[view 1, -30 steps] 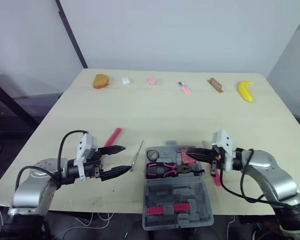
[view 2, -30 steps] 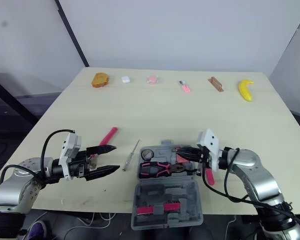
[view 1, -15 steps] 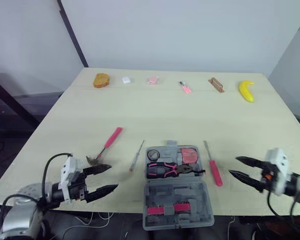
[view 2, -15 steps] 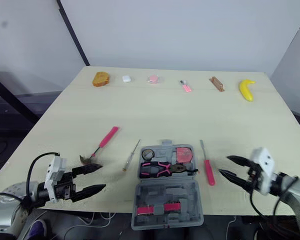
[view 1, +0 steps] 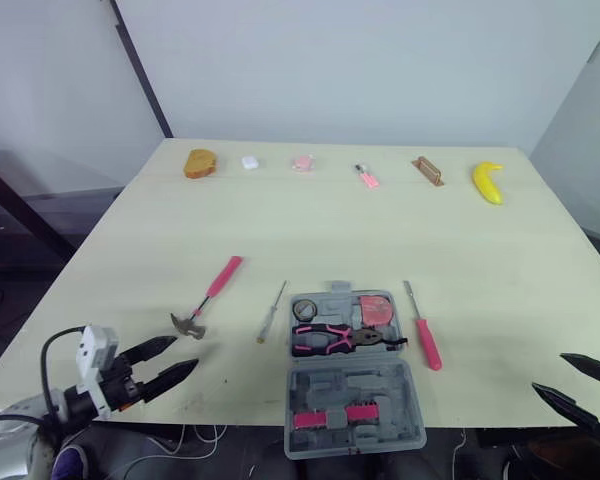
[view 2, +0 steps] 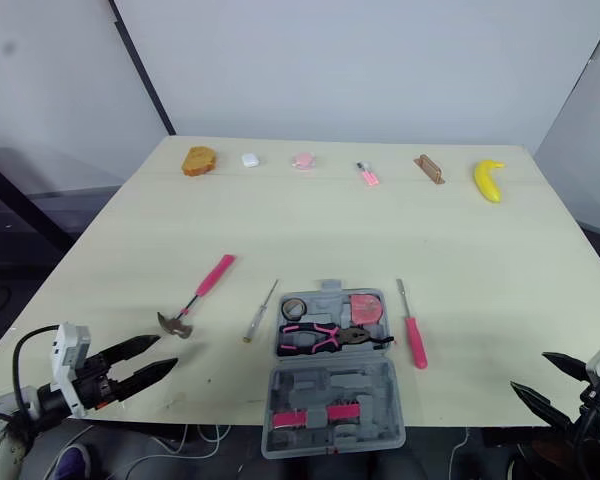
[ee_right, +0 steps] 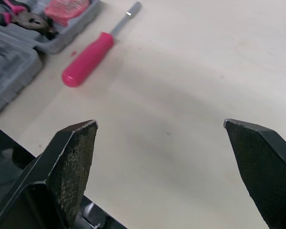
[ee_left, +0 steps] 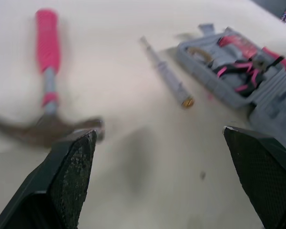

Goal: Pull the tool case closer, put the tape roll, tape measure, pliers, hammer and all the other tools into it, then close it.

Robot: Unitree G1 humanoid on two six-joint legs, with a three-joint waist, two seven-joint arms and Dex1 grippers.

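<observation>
1. Tool case (view 1: 380, 385) is open on the table (view 1: 330, 230), at the near edge, roughly midway between the two grippers. The lid lies flat toward the robot and seems to overhang the edge.
2. In the tray, the pliers (view 1: 332, 339) lie across the middle. Behind them sit the pink tape measure (view 1: 378, 308) and a small round item that looks like the tape roll (view 1: 305, 311) (too small to be sure).
3. The hammer (view 1: 208, 297) is on the table left of the case, pink handle pointing away and head toward the robot.
4. A slim screwdriver (view 1: 272, 312) lies between the hammer and the case, touching neither.
5. A pink-handled screwdriver (view 1: 425, 340) lies just right of the case, shaft pointing away.
6. Left gripper (view 1: 186, 352) is at the near-left table edge with its fingers spread wide and nothing between them. It is near the hammer head, not touching.
7. Right gripper (view 1: 548, 372) is over the table by the near-right edge, fingers also apart and empty. It is well apart from the pink-handled screwdriver.
8. Along the far edge there is a row of small items, well apart from the tools. It runs from a brown lump (view 1: 199, 163) on the left end to a banana (view 1: 488, 182) on the right end.
</observation>
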